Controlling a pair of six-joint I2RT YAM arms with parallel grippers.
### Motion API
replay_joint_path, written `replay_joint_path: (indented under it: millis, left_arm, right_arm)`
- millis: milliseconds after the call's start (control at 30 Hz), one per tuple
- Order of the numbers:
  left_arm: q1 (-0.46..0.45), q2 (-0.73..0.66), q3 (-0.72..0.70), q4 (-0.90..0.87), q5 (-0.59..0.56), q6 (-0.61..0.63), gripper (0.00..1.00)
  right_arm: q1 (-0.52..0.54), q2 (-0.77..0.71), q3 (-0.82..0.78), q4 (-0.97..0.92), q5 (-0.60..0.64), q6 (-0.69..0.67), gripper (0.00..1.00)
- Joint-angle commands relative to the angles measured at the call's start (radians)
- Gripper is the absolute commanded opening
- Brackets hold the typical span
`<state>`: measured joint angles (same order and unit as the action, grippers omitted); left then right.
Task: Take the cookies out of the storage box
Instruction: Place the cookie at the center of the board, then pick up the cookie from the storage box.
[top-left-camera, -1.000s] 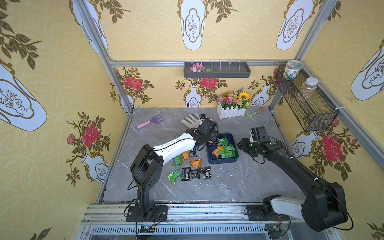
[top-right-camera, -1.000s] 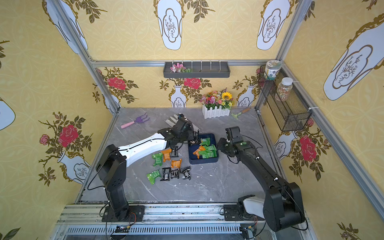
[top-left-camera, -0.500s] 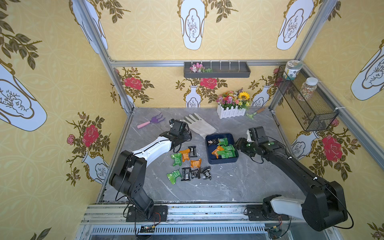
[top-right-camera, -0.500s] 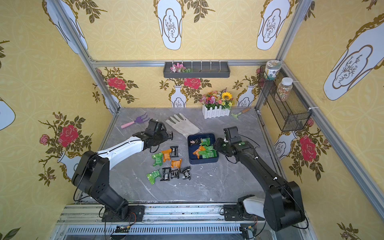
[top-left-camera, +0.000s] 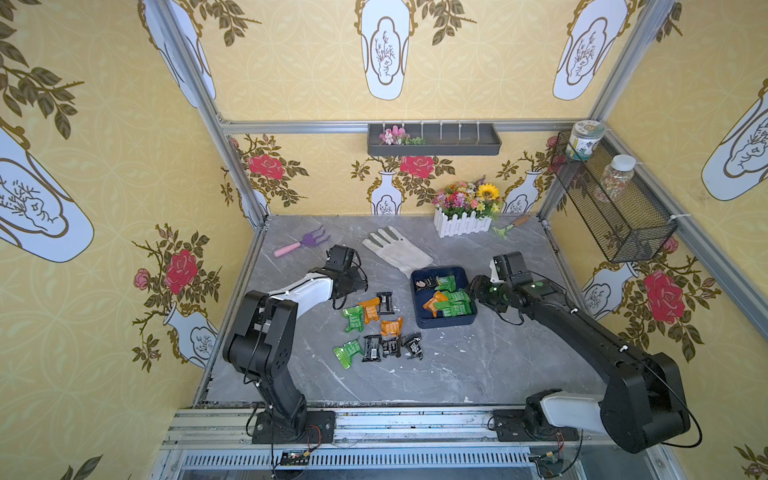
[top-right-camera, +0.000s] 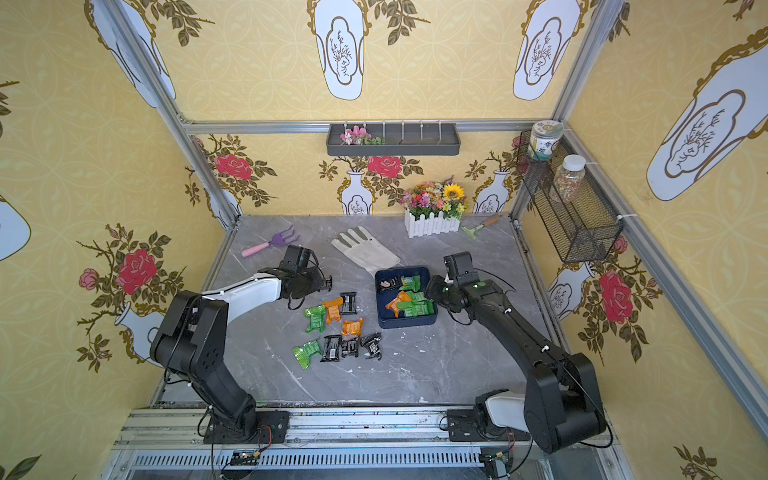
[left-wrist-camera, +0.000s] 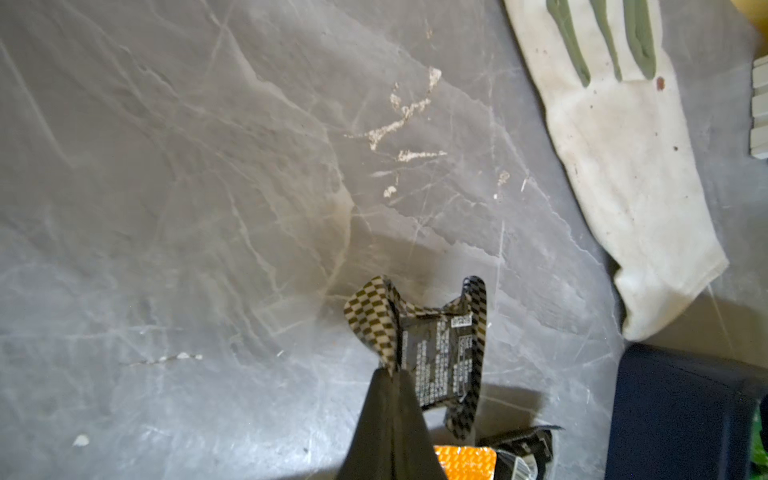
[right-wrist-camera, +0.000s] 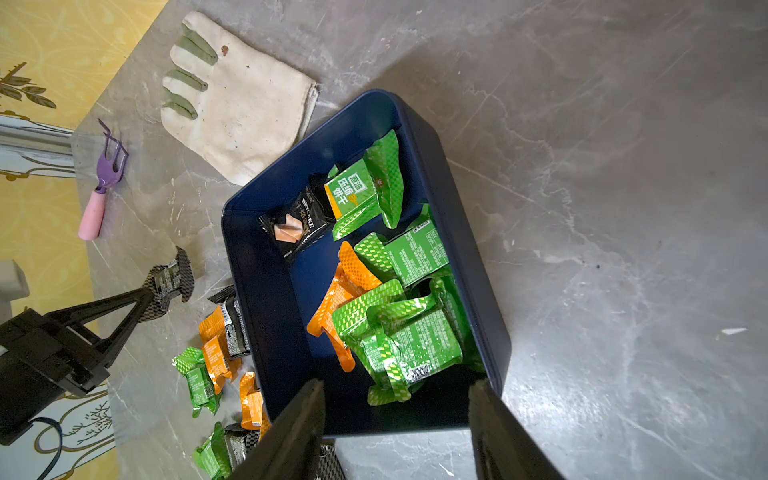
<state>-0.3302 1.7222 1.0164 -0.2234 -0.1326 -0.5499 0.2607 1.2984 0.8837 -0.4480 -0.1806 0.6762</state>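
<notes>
While the counter (top-left-camera: 457, 374) carries the storage box (top-left-camera: 444, 321), the right gripper (right-wrist-camera: 397, 386) hangs open-jawed over its wall, the left gripper (left-wrist-camera: 390, 372) clamps one black packet (left-wrist-camera: 440, 357), and other cookies (right-wrist-camera: 415, 336) lie inside the box and loose beside it.

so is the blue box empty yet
Not empty. In the right wrist view the storage box holds several green packets, an orange packet and a black packet.

Bare table (top-left-camera: 478, 365) lies open in front of the storage box (top-left-camera: 446, 322). Loose cookies (top-left-camera: 390, 327) crowd its left side, the glove (top-left-camera: 399, 251) lies just beside its far corner, and the right end effector (right-wrist-camera: 397, 390), jaws apart, occupies its right wall.
</notes>
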Motion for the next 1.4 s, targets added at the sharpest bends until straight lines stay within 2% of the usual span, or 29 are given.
replay_joint_path:
  millis: [0,167,300,467,600,833,867,1033,1167,1367]
  left_arm:
    - [0.0,0.004,-0.019,0.038,0.052,0.012,0.0]
    - [0.0,0.0,-0.053,0.045,0.067,0.011,0.02]
    - [-0.001,0.004,-0.052,0.038,0.065,0.015,0.25]
    - [0.0,-0.045,-0.025,0.022,0.049,0.007,0.45]
    - [-0.009,-0.125,0.001,0.02,0.038,-0.024,0.54]
    - [-0.119,-0.195,-0.024,0.145,0.105,-0.205,0.55]
    - [-0.167,-0.193,-0.036,0.175,0.119,-0.238,0.55]
    - [-0.289,-0.173,-0.075,0.255,0.118,-0.383,0.54]
    - [-0.352,-0.157,-0.095,0.266,0.087,-0.441,0.55]
    - [-0.393,-0.112,-0.113,0.288,0.114,-0.464,0.52]
  right_arm:
    - [0.001,0.001,0.004,0.003,0.005,-0.012,0.6]
    - [0.003,0.013,0.003,0.014,-0.002,-0.009,0.6]
    - [0.01,0.024,0.013,0.016,-0.001,-0.01,0.6]
    - [0.034,0.028,0.032,-0.003,0.029,-0.019,0.59]
    - [0.086,0.062,0.064,-0.024,0.078,-0.031,0.59]
    - [0.193,0.234,0.168,-0.018,0.133,-0.073,0.61]
    - [0.2,0.266,0.185,-0.012,0.13,-0.075,0.61]
    - [0.204,0.374,0.238,0.015,0.167,-0.102,0.62]
    - [0.198,0.469,0.306,-0.009,0.188,-0.206,0.64]
    - [0.196,0.582,0.411,-0.047,0.206,-0.362,0.64]
